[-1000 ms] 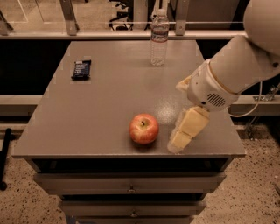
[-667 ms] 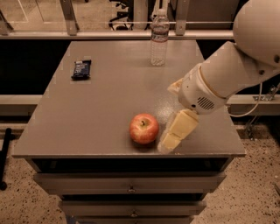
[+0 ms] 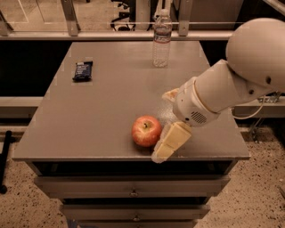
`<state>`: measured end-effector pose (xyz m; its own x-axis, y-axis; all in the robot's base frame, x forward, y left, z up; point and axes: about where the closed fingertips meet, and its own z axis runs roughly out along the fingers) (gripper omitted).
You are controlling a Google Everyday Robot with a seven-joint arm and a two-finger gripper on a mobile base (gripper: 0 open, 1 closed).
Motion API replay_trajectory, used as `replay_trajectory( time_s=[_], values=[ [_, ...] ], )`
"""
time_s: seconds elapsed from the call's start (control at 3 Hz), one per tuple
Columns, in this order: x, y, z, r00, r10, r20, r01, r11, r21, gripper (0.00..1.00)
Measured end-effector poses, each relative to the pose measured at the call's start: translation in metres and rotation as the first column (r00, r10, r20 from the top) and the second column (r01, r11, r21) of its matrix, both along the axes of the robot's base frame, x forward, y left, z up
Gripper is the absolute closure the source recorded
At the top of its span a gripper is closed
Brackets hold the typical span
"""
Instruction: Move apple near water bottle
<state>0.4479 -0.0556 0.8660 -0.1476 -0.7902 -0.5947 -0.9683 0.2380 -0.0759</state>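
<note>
Hovering over near right table edge: gripper, jaws spread wide, holding nothing | apple just left of it, near edge | water bottle upright, far side, well apart.

Office-like lab: drawer cabinet, glass partition, chair bases; end effector beside apple.

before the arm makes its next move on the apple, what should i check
1. apple located: ok, resting near the front edge of the table.
2. gripper beside apple: ok, close on its right, low at that edge.
3. Gripper touching apple: cannot tell.
4. water bottle upright: ok, at the far edge.
5. Route from apple to bottle: ok, nothing between them; the snack bar lies off to the left.
</note>
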Motion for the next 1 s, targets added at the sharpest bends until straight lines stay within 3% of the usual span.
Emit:
replay_trajectory(
  time_s=[0.33,1.0],
  values=[
    [-0.002,0.000,-0.009,0.9999,-0.005,0.009,0.005,1.000,0.012,0.00],
    [0.005,0.009,-0.025,0.9970,-0.073,-0.025,0.074,0.997,0.035,0.41]
  ],
)
